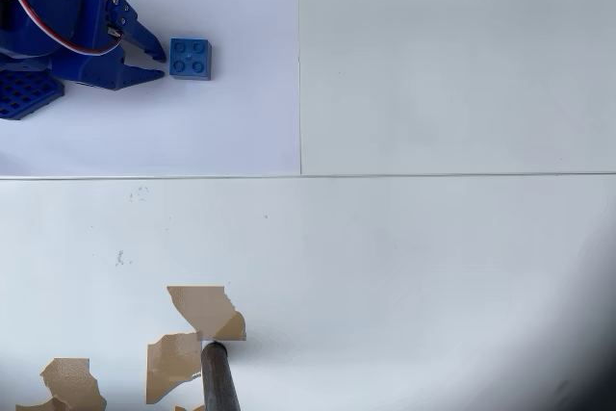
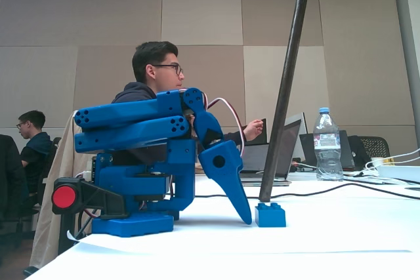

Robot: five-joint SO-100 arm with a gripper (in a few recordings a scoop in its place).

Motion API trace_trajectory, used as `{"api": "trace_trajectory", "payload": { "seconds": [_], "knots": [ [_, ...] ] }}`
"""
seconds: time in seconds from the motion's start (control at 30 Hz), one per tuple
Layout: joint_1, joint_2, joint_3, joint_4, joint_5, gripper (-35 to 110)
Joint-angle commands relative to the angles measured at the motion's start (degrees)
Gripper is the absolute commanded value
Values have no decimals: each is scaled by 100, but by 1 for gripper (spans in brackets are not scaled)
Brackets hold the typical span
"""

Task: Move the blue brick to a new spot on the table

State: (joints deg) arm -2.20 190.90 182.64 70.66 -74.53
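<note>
Broadly, the white table [image 1: 433, 267] carries thin seam lines and torn brown tape patches [image 1: 205, 310]. On it lies a white paper sheet [image 1: 192, 132] under the folded blue arm [image 2: 141, 162]. Its gripper [image 1: 157, 62] points toward the blue brick [image 1: 191, 58], fingers nearly closed, tips just beside the brick in the overhead view, grasping nothing. A water bottle [image 2: 326, 143] stands behind; its label cannot be read.

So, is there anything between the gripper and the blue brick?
Nothing visible. In the overhead view the gripper is nearly closed, its tips just left of the brick, with bare paper between them. The fixed view shows the gripper tip down beside the brick, a small gap apart.
</note>
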Motion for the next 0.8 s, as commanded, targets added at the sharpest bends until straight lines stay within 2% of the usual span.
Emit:
{"api": "trace_trajectory", "payload": {
  "seconds": [0.0, 0.77],
  "knots": [
    [-18, 44, 185, -105, 9, 0],
    [-35, 44, 185, -105, 88, 0]
  ]
}}
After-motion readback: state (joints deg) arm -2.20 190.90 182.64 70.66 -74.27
